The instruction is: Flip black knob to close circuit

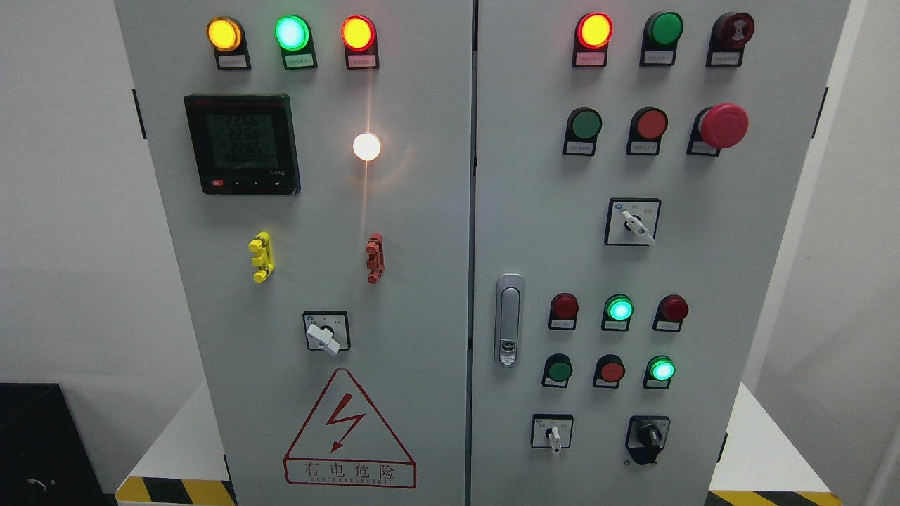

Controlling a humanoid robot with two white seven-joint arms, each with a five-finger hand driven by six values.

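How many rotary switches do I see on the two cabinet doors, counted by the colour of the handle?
white-handled switches: 3
black knob: 1
Total: 4

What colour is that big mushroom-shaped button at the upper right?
Red. The mushroom button shows clearly in the head view, on a black base.

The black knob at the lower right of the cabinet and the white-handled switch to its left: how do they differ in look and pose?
The black knob is dark and rounded on a black collar; the white-handled switch has a slim pale lever on a white square plate with black border. The knob's grip points about straight up and down, while the switch's lever hangs downward past its plate. Both sit in the bottom row of the right door. No hand is in view.
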